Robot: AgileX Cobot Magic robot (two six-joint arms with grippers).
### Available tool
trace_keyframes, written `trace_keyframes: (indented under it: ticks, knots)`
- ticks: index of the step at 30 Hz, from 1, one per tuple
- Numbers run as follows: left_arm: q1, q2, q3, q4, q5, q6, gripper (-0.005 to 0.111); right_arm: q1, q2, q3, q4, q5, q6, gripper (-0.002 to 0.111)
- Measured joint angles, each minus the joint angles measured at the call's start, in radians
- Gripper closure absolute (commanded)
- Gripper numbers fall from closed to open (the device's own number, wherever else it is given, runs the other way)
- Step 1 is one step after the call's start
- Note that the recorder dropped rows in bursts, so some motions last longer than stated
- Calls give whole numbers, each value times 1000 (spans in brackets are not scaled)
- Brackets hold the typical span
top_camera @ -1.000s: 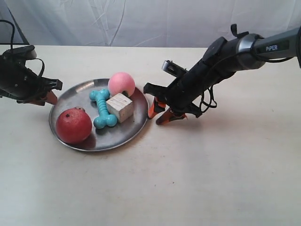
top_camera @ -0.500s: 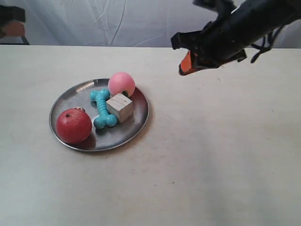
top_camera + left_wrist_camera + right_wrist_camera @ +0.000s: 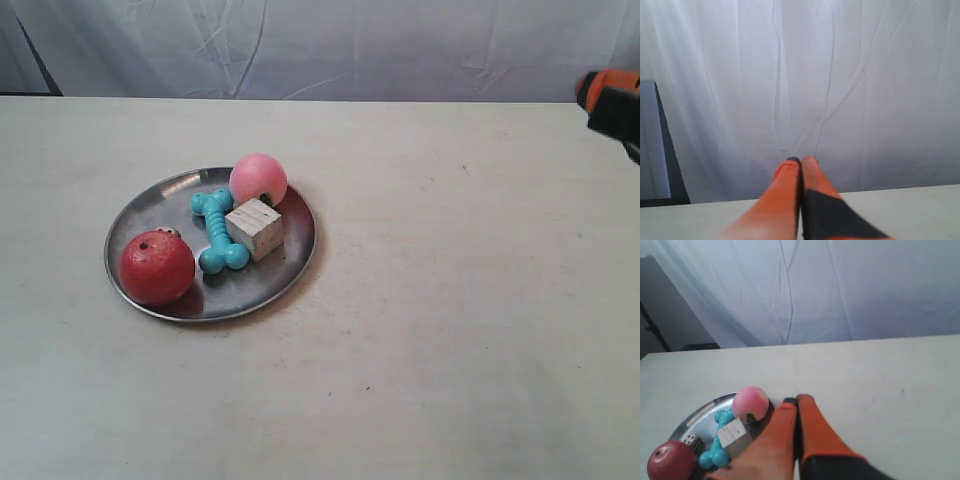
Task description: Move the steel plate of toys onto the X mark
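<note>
The steel plate (image 3: 160,195) rests on the desk (image 3: 450,300), well in from its far edge, carrying the red ball (image 3: 156,267), pink ball (image 3: 258,179), teal bone (image 3: 218,231) and wooden cube (image 3: 255,228), while the left tool (image 3: 801,162) and the right tool (image 3: 796,401) each have their fingers pressed together, pinching nothing.

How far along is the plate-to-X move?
Done: can't confirm. The steel plate lies on the table with its toys aboard, but no X mark shows; it may be hidden under the plate. In hand: nothing. The left pincer and right pincer are shut, empty and off the plate. Left: check the plate covers the mark, else move it.
</note>
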Motion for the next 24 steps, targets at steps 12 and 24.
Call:
trace_keyframes:
  ticks: [12, 24]
  knots:
    - [0, -97, 57, -2, 38, 0, 107, 18, -46, 73, 36, 29, 0, 108]
    - [0, -97, 57, -2, 56, 0, 107, 45, -257, 141, 36, 22, 0, 108]
